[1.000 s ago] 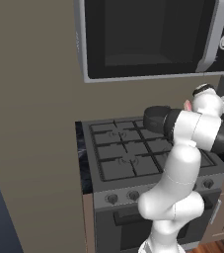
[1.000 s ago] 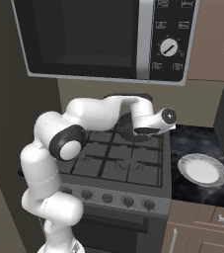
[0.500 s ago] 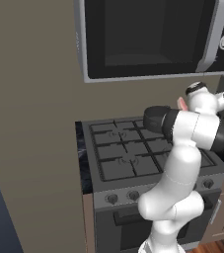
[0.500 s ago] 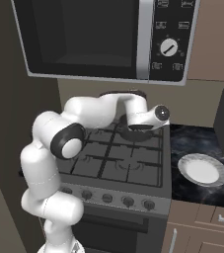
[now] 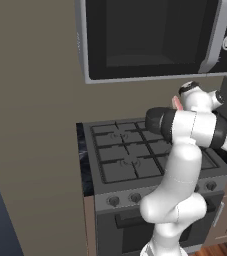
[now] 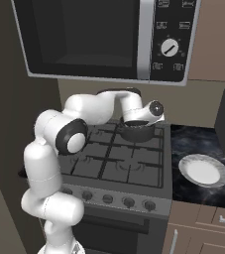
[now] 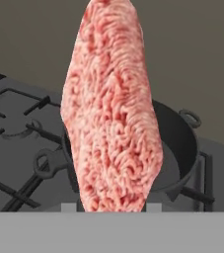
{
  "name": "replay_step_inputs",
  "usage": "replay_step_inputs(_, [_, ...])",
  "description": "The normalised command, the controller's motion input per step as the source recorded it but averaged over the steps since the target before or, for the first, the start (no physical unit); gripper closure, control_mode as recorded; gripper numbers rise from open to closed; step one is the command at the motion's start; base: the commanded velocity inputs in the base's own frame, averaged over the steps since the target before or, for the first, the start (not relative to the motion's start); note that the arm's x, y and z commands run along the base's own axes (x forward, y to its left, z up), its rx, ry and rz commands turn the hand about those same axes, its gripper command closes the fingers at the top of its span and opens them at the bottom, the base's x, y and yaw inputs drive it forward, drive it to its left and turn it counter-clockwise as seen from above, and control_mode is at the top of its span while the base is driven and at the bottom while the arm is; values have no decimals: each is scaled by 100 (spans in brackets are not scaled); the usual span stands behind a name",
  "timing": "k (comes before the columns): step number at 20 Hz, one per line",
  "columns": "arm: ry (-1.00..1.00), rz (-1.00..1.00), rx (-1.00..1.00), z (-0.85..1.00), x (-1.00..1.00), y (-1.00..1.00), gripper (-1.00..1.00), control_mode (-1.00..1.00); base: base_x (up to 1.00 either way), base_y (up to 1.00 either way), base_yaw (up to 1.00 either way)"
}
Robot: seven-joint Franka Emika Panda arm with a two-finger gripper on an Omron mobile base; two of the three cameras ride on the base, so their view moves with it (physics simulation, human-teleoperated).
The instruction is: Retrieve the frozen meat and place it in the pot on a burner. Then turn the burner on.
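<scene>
The frozen meat (image 7: 111, 108), a pinkish-red slab with paler streaks, stands on end close to the hand camera, and my gripper (image 5: 181, 102) is shut on it. Its fingertips are just visible on either side of the slab's lower end. In the left base view a pink edge of the meat (image 5: 176, 103) shows beside the hand. Just below and behind the slab stands the dark pot (image 7: 180, 143), whose inside shows nothing in it. The pot (image 6: 136, 133) sits on the back right burner of the grey stove (image 6: 134, 171), right under my hand.
A microwave (image 6: 104, 39) hangs close above the stove. A white plate (image 6: 203, 171) lies on the dark counter to the right. Control knobs (image 6: 106, 198) line the stove's front panel. The other grates (image 5: 125, 160) carry nothing.
My hand with the meat has risen slightly and shifted a little left above the pot. The pot and plate have stayed put.
</scene>
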Motion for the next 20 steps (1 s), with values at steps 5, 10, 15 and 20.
replay_step_inputs(5, [0,0,0,0,23,7,100,-100,0,0,0])
replay_step_inputs(10, [0,0,0,-2,31,0,100,-100,0,0,0])
replay_step_inputs(15, [0,0,0,0,21,0,100,-100,0,0,0])
replay_step_inputs(20, [0,0,0,-5,21,0,100,-100,0,0,0])
